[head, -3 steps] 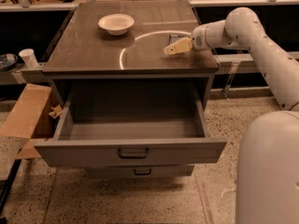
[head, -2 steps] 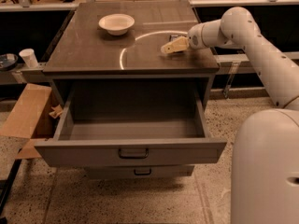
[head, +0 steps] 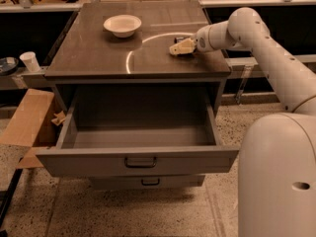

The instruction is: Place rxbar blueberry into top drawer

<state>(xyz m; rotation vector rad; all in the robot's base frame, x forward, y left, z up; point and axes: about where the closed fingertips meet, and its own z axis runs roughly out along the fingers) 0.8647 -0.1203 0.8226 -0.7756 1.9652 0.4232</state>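
Observation:
My gripper [head: 179, 48] is low over the right part of the cabinet's dark top [head: 98, 58], reaching in from the right on the white arm [head: 256, 38]. A small dark thing [head: 178, 39] lies on the top just behind the gripper; it may be the rxbar blueberry, but I cannot tell whether the gripper touches it. The top drawer [head: 98, 161] is pulled wide open below the top. Its grey inside is bare and its bar handle [head: 140, 162] faces me.
A white bowl [head: 122, 25] stands at the back left of the top. The smaller lower drawer [head: 148, 181] sits shut beneath. A cardboard box [head: 27, 127] lies on the floor at the left, with a paper cup [head: 30, 61] on a shelf above it. The robot's white body [head: 276, 177] fills the lower right.
The gripper has moved a little to the left across the cabinet top, staying low. The drawer and bowl have not moved.

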